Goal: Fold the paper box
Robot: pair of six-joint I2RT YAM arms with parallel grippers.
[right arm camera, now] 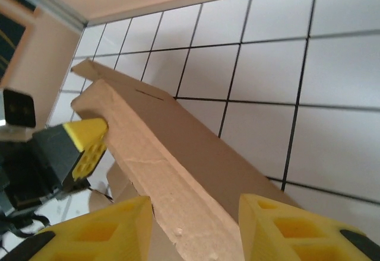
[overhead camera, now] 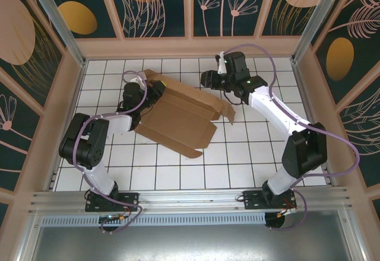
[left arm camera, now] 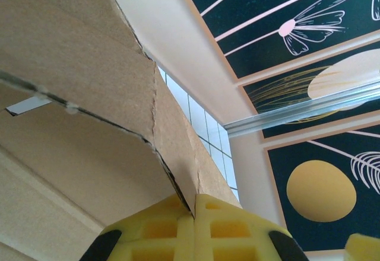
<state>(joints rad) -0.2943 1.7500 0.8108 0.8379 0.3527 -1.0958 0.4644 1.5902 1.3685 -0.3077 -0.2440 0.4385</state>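
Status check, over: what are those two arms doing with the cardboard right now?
Left gripper shut on paper box edge. Right gripper near raised flap, fingers empty. Nothing blocking.

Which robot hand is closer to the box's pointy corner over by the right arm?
Right. The right gripper is near the back flap of the paper box with nothing between its fingers, close behind that corner. The left gripper pinches the box's opposite end.

Matt brown cardboard, rough and fibrous at its cut edges, makes up the paper box [overhead camera: 178,115], which lies on smooth white floor tiles [overhead camera: 249,154]. The right gripper's fingers [right arm camera: 101,234] are moulded yellow plastic, and the near rail [overhead camera: 190,199] is ribbed bare metal.
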